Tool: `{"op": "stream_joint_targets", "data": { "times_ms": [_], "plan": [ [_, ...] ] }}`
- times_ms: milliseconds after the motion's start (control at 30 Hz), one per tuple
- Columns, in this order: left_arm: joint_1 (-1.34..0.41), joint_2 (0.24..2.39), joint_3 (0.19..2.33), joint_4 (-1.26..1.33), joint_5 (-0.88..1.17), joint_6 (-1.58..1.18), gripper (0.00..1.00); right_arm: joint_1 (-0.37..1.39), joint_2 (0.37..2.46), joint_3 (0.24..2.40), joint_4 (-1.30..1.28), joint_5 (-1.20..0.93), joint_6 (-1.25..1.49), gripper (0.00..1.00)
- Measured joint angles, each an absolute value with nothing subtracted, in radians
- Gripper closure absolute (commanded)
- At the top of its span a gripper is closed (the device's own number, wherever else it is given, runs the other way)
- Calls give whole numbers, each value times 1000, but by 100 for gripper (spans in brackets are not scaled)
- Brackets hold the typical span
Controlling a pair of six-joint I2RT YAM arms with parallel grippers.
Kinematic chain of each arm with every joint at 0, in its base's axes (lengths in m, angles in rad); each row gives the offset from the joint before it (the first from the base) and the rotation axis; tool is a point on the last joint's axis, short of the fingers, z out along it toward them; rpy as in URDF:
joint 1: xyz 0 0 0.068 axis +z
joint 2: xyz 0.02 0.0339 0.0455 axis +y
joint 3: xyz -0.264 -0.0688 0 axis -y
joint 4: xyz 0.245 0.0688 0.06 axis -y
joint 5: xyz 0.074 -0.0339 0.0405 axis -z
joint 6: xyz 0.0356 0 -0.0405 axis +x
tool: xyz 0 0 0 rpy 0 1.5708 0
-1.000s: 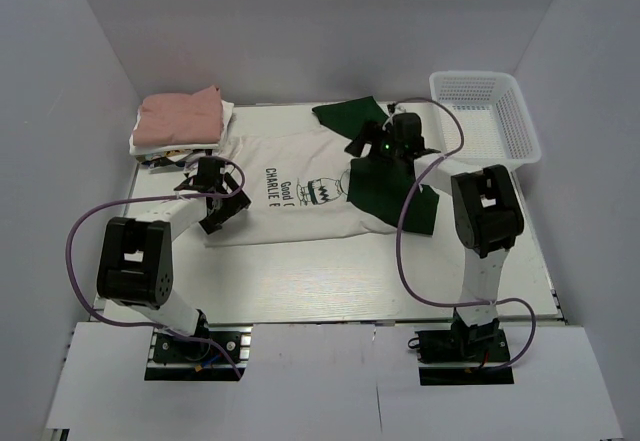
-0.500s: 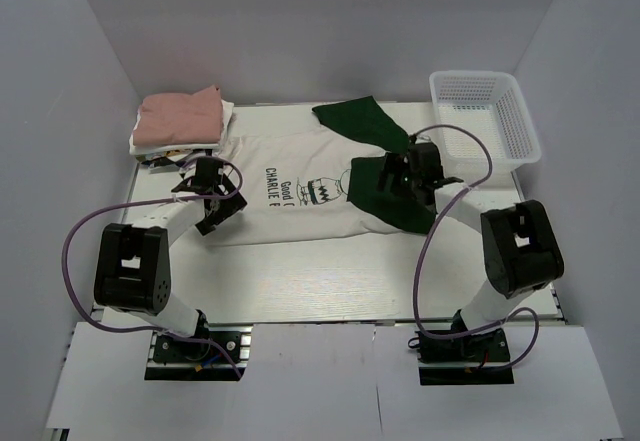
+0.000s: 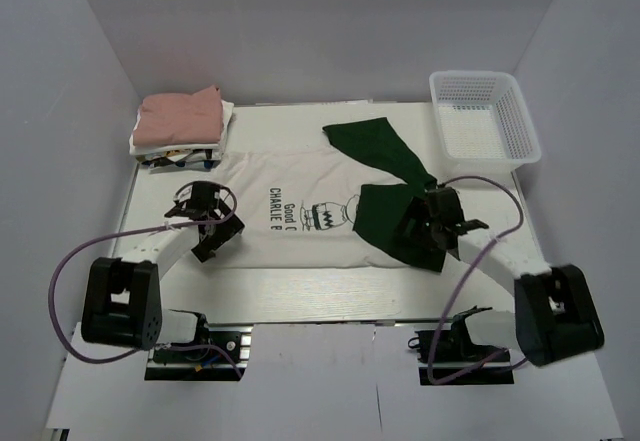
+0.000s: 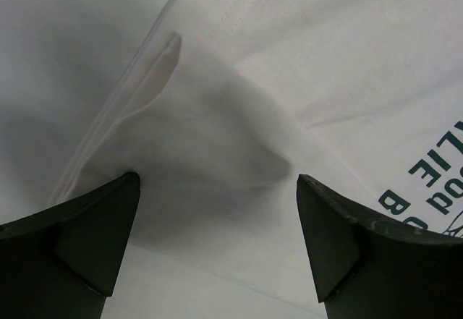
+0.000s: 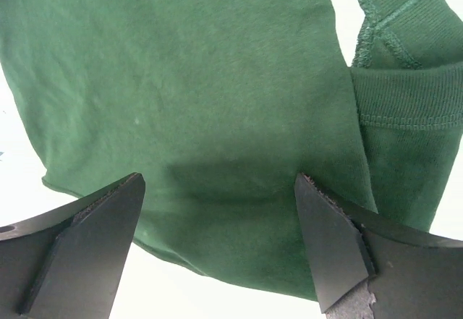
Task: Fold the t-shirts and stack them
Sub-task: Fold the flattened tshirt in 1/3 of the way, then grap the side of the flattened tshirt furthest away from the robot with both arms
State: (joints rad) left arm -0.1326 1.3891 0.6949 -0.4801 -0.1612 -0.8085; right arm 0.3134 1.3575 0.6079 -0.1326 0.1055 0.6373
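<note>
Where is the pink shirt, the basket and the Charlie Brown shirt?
pink shirt [image 3: 178,113], top view, its folded upper face
basket [image 3: 522,116], top view, right wall
Charlie Brown shirt [image 3: 290,246], top view, cream front

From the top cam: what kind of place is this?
Probably a lab robot test cell, not a home: plain white walls box in a white table; the black left arm and right arm are bolted at its near edge; a cream-white t-shirt with dark green sleeves lies spread for folding.
</note>
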Motion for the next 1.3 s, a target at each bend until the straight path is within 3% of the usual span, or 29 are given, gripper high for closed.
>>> {"op": "stream_joint_targets", "data": {
  "times_ms": [200,433,567,733,933,1167,1300],
  "plan": [
    [-142,1127,539,-625,-43,-860,0,314,1002,451,-401,65,720,10],
    [-155,986,595,-755,-34,-863,0,319,825,545,-588,105,632,10],
    [-139,1075,820,-723,-133,-835,0,331,950,716,-479,146,551,10],
    [-132,1346,1137,-656,-244,-807,0,332,1150,894,-270,196,482,10],
    [-126,1658,1334,-602,-321,-751,0,329,1383,1045,-96,326,447,10],
    [-125,1974,1575,-651,-363,-706,0,306,1740,1385,-143,400,377,10],
    [-125,2043,1620,-656,-364,-698,3,293,1902,1568,-184,444,353,10]
  ]
}}
